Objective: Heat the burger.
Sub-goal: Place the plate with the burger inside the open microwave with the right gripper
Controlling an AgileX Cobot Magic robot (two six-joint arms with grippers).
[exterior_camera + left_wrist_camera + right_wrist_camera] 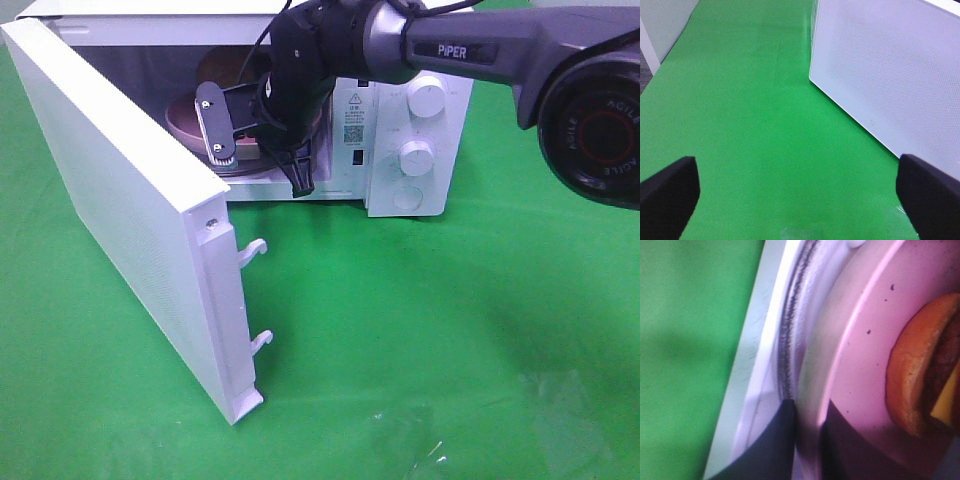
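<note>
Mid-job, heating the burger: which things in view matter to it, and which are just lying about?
In the job:
burger
pink plate under it
microwave, its door open, its dials
right end effector, fingers astride the plate's rim

Lying about:
green cloth
left end effector, open over the cloth

You've got one microwave [392,60] on the counter [450,330], with one door [120,200], two latch hooks [255,247] and two clear knobs [428,97], perhaps a third paler one. One pink plate [865,365], one burger [912,385], two claws: left claw [797,175], right claw [807,415].
</note>
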